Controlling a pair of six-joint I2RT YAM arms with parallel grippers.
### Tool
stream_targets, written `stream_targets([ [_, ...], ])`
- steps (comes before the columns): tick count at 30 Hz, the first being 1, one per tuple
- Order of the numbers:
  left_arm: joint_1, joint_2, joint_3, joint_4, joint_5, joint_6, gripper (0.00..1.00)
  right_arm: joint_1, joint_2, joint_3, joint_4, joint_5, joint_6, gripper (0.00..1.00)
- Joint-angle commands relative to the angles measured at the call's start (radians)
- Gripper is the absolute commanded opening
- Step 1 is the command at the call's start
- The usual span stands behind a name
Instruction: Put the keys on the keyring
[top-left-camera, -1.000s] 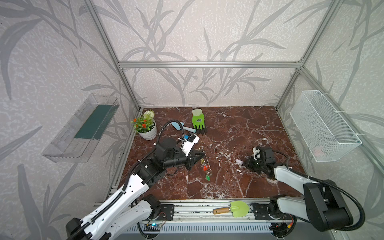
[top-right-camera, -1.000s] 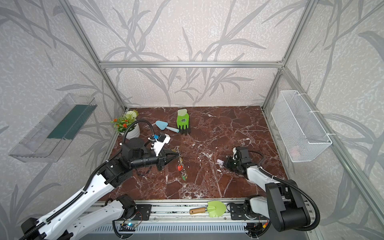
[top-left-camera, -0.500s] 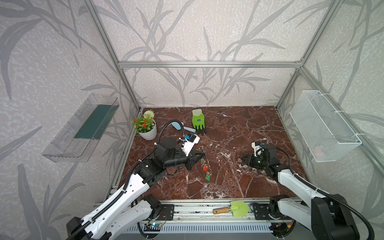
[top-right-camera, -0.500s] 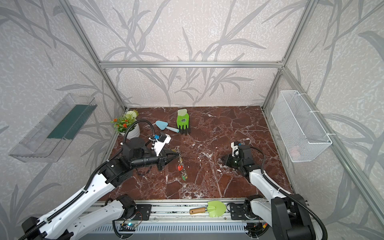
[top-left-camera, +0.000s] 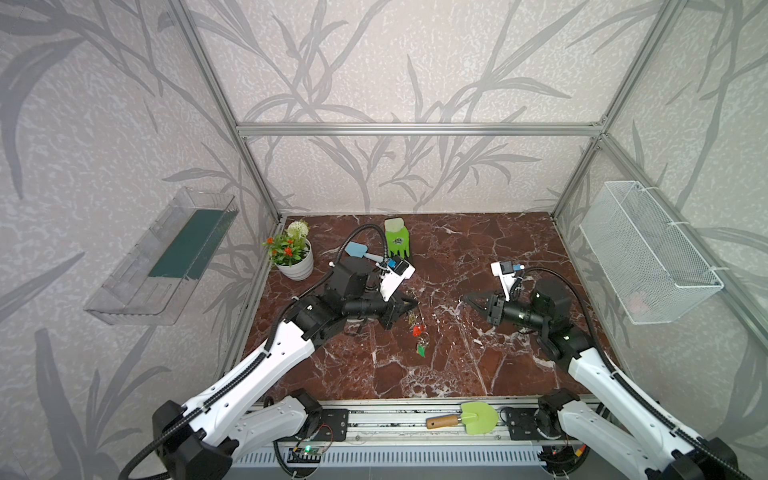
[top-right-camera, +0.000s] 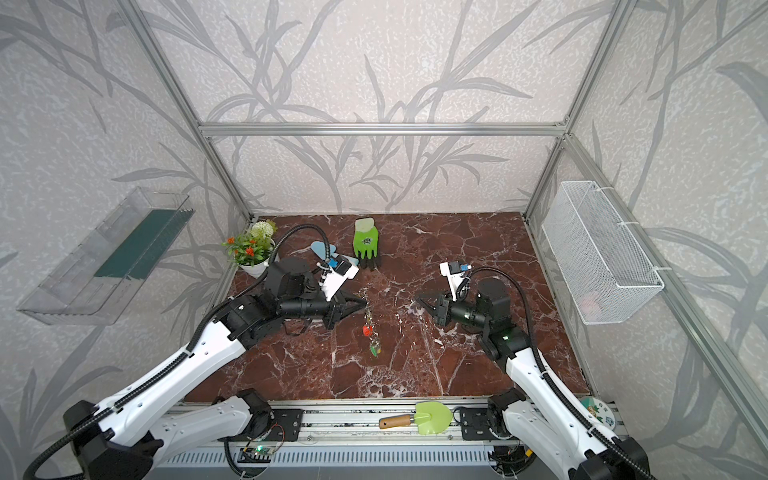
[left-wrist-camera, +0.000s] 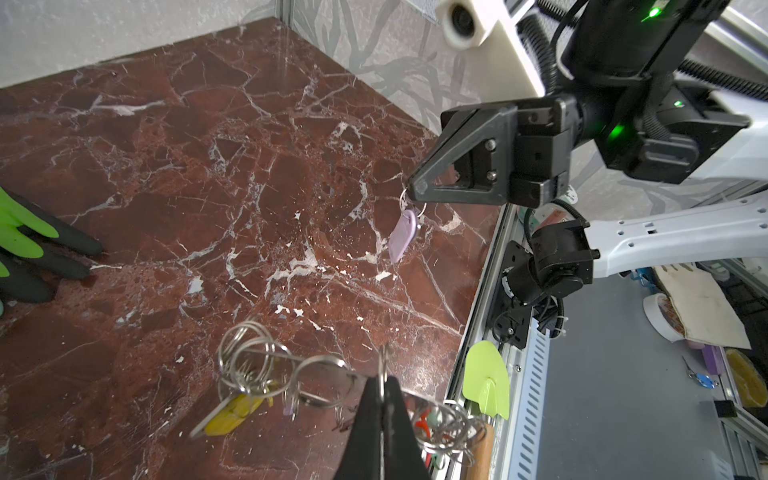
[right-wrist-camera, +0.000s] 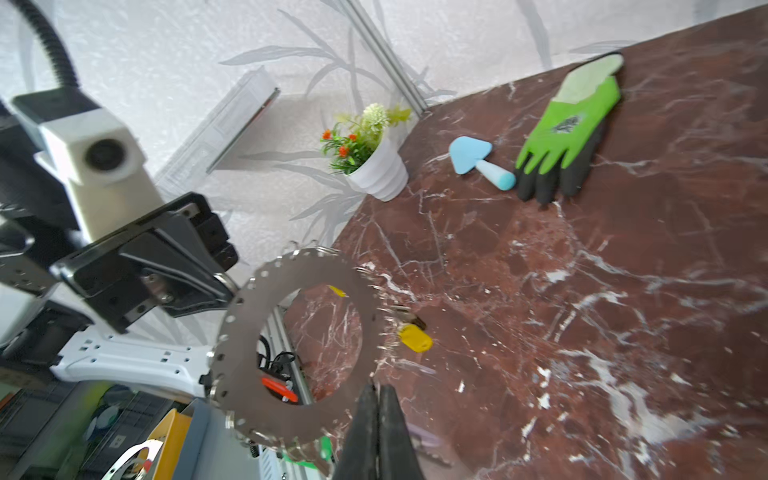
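Note:
My left gripper (top-left-camera: 411, 305) (left-wrist-camera: 382, 380) is shut on the rim of the keyring (right-wrist-camera: 237, 353), a flat grey disc with an open centre, held on edge above the floor. Small wire loops hang from its rim with a yellow key (left-wrist-camera: 232, 413) (right-wrist-camera: 414, 337), a red key (top-left-camera: 417, 330) (top-right-camera: 367, 331) and a green key (top-left-camera: 422, 351). To the right, my right gripper (top-left-camera: 467, 298) (right-wrist-camera: 377, 388) is shut on the split ring of a lilac key (left-wrist-camera: 402, 235), which dangles under the fingertips clear of the floor. The two grippers point at each other, a short gap apart.
A green glove (top-left-camera: 397, 239), a blue trowel (top-left-camera: 357, 249) and a white flower pot (top-left-camera: 293, 259) lie at the back left. A green trowel with a wooden handle (top-left-camera: 478, 417) rests on the front rail. A wire basket (top-left-camera: 648, 257) hangs on the right wall, a clear shelf (top-left-camera: 166, 257) on the left.
My right gripper has risen from the floor and swung left toward the keyring, with the lilac key in its grip. The left arm has moved a little to the right.

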Motion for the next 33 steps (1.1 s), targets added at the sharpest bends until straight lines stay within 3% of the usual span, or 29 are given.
stream_targets([
  [1,-0.031,0.037,0.066,-0.05,-0.005,0.069,0.0,0.062,0.029,0.064,-0.071,0.006,-0.114,0.0],
  [8,-0.099,0.138,0.136,-0.112,-0.092,0.121,0.0,0.091,0.099,0.066,0.043,-0.058,-0.083,0.0],
  [33,-0.128,0.213,0.144,-0.098,-0.121,0.101,0.0,0.16,0.181,0.062,0.158,-0.118,-0.047,0.0],
])
